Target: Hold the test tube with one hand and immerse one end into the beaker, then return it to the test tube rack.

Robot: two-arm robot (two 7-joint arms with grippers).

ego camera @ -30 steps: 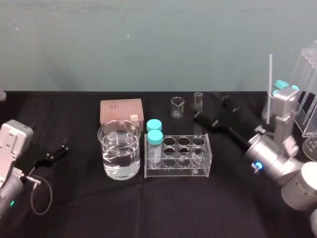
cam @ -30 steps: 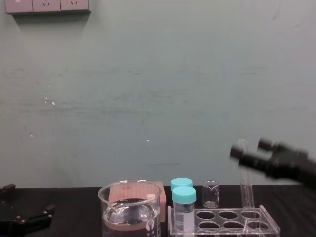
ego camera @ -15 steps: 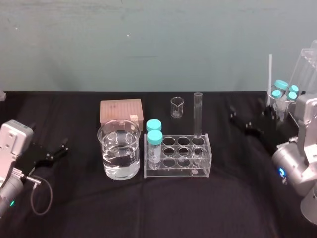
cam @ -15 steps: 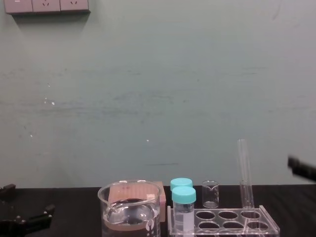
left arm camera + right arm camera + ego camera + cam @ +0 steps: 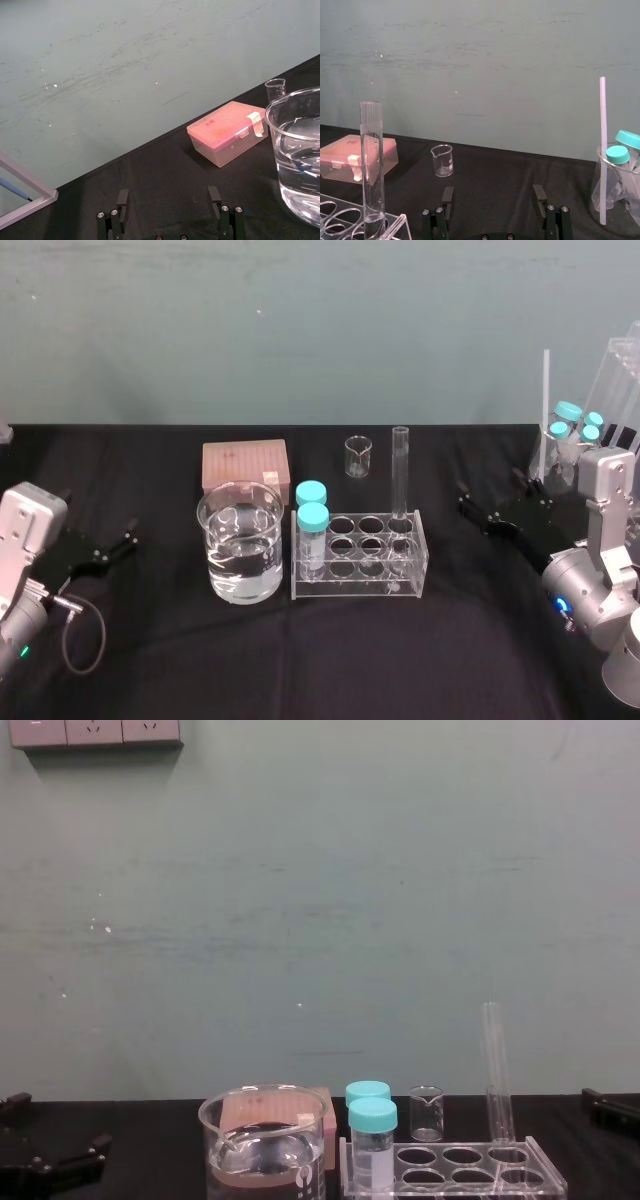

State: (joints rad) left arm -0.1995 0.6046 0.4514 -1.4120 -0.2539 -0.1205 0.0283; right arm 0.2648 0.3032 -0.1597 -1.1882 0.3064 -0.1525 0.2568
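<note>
The test tube (image 5: 401, 475) stands upright in a back-right hole of the clear test tube rack (image 5: 350, 588), with nothing touching it. It also rises from the rack (image 5: 530, 1152) as a thin glass test tube (image 5: 495, 1070). The beaker (image 5: 240, 540), partly filled with clear liquid, sits just left of the rack. My right gripper (image 5: 497, 498) hovers open and empty to the right of the rack, well apart from the test tube (image 5: 371, 160). My left gripper (image 5: 100, 522) rests open at the far left, with the beaker (image 5: 300, 165) beyond it.
A pink tip box (image 5: 244, 465) lies behind the beaker and a tiny beaker (image 5: 357, 455) behind the rack. Two teal-capped vials (image 5: 312, 515) stand at the rack's left end. At the far right is a glass jar (image 5: 570, 445) holding teal-capped vials and a white rod.
My right gripper has drawn back from the test tube toward the right and lower, open. The tube stays in the rack. The left arm has not moved.
</note>
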